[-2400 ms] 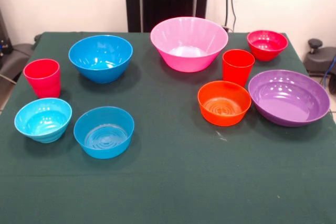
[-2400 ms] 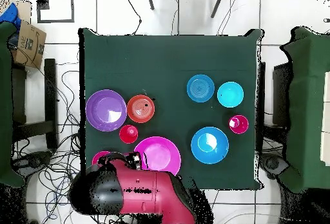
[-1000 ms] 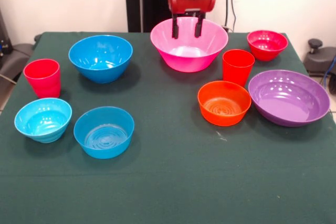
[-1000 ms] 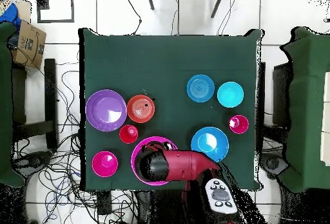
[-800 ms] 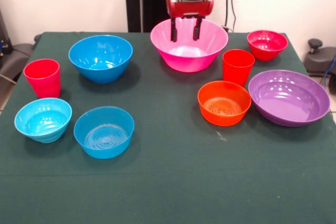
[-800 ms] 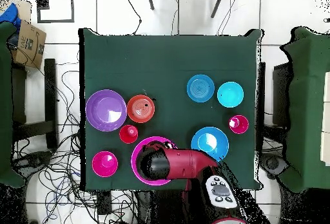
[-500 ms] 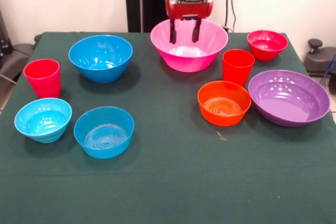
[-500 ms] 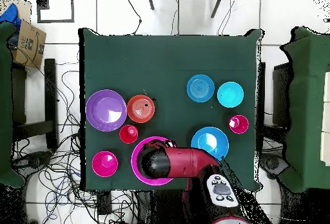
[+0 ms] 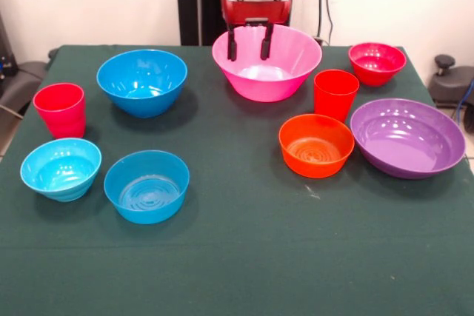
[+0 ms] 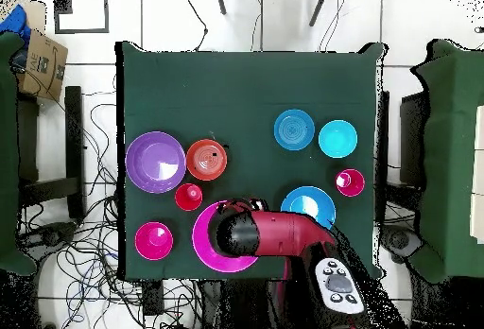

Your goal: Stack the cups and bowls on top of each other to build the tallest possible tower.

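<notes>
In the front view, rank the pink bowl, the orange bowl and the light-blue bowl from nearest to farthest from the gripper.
1. Large pink bowl, right under the open gripper, at the table's back.
2. Small orange bowl, right of centre.
3. Small light-blue bowl, far left, toward the front.

In front of me a table [image 9: 244,257] draped in dark green cloth carries nine pieces, all apart and unstacked as far as I can tell. Large pink bowl [image 9: 285,72], deep blue bowl [image 9: 142,81], small red bowl [image 9: 377,62], purple bowl [image 9: 407,137], orange bowl [image 9: 316,145], orange-red cup [image 9: 335,95], pinkish-red cup [image 9: 60,109], light-blue bowl [image 9: 60,169], small blue bowl [image 9: 147,186].
</notes>
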Robot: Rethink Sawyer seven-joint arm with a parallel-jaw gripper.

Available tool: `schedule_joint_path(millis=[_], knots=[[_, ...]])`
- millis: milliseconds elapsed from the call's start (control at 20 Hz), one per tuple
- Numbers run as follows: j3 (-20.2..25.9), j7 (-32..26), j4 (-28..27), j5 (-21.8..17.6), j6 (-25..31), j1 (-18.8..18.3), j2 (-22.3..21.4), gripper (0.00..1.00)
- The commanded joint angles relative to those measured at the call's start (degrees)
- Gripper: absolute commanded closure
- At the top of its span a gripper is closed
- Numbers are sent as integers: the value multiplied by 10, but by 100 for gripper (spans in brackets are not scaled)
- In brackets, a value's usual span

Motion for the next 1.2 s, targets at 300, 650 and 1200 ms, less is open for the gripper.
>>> schedule_joint_path(millis=[300,650,1200], knots=[[58,-16,-78,-14,113,-33,-20,0],[55,-16,-113,-26,113,-43,-1,0],[17,22,-166,-40,79,-26,48,0]])
